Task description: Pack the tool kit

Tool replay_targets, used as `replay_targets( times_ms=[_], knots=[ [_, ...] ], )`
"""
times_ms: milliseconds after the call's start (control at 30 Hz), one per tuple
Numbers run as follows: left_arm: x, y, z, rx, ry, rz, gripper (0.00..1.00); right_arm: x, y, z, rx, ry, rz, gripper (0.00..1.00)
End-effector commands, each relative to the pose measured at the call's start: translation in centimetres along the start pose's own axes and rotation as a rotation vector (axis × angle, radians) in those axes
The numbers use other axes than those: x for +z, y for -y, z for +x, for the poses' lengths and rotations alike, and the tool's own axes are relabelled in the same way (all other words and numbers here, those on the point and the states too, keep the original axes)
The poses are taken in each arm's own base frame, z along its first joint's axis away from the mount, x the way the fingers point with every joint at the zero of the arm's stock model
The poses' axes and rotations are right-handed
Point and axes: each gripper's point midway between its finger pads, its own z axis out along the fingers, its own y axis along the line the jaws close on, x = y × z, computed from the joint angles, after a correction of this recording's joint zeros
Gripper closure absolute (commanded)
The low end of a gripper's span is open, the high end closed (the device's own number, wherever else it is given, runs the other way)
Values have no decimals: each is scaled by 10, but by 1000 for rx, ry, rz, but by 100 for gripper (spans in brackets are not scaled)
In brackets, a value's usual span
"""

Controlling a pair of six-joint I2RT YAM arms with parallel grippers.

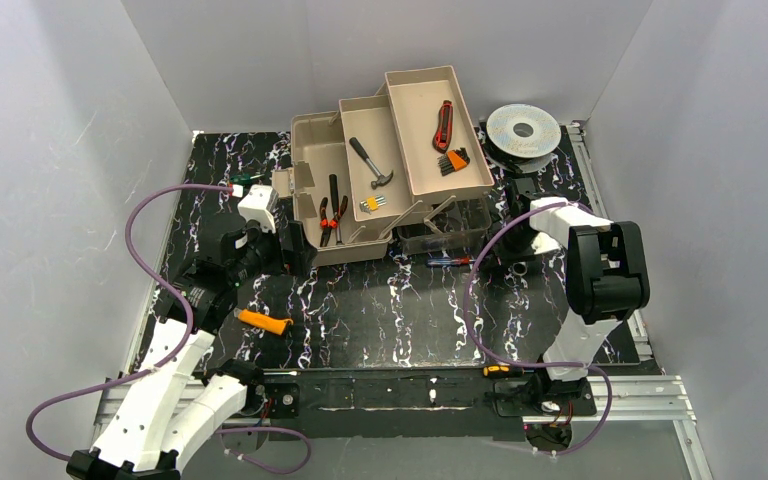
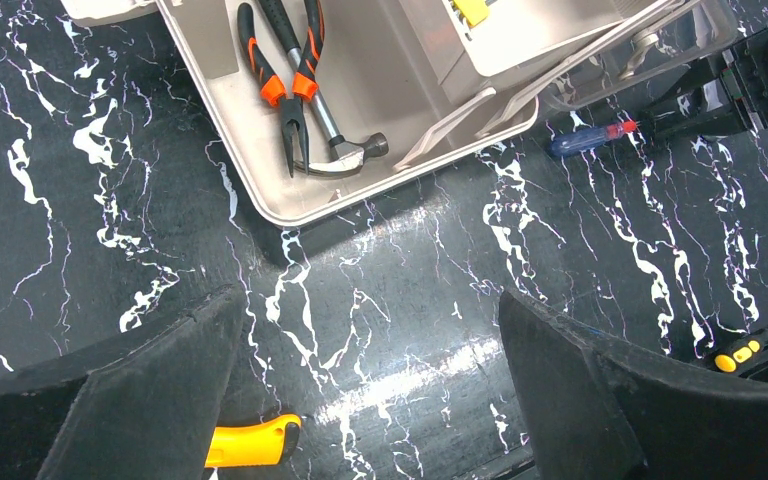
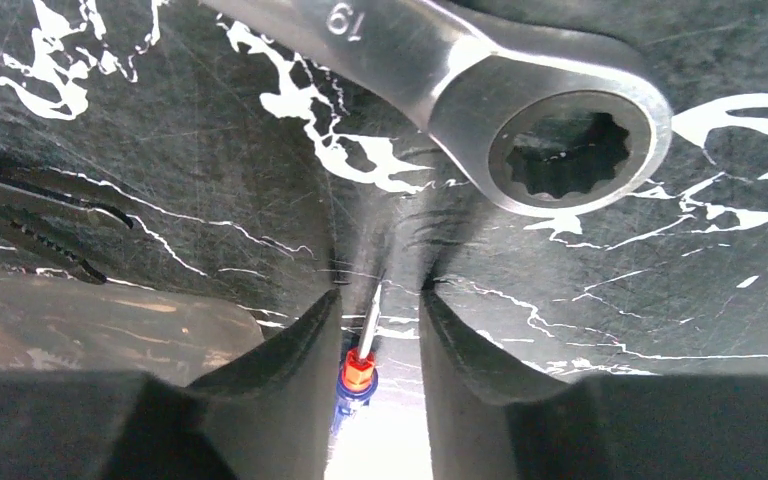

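The taupe toolbox (image 1: 312, 165) stands open at the back with its beige trays (image 1: 465, 100) folded out. It holds a hammer (image 1: 370, 163), pliers (image 1: 332, 208), a red knife (image 1: 443, 125) and orange hex keys (image 1: 453, 160). My left gripper (image 1: 265, 262) (image 2: 368, 300) is open wide and empty above the mat, by the box's front left corner (image 2: 290, 205). My right gripper (image 1: 513, 252) (image 3: 380, 290) is low on the mat. Its fingers stand a narrow gap apart, either side of the shaft of a blue screwdriver (image 3: 360, 372) (image 1: 448, 261) (image 2: 588, 139).
An orange-handled tool (image 1: 265, 321) (image 2: 250, 441) lies on the mat near my left gripper. A silver 19 wrench (image 3: 520, 110) lies just beyond my right fingers. A yellow screwdriver (image 1: 498, 370) (image 2: 735, 355) lies at the near edge. The wire spool (image 1: 523, 130) sits back right.
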Motion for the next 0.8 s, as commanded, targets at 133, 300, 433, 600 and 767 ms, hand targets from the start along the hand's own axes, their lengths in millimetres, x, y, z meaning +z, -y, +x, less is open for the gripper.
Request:
replay_targets(
  times_ms=[133,300,433,600,767],
  knots=[
    [-3,-2,3,3,-3,-7,0,-12,13,-14,80,79,-3,99],
    [-3,-4,4,4,-4,-14,0,-35,14,-21,67,127,-61,99],
    [-2,-4,4,4,-6,-16,0,-57,13,-26,16,160,-174,99],
    [-1,-5,5,5,-13,-19,1,-92,7,-29,-111,221,-365,99],
    [1,-5,6,4,-22,-22,1,-127,8,-33,-276,315,-501,99]
  ],
)
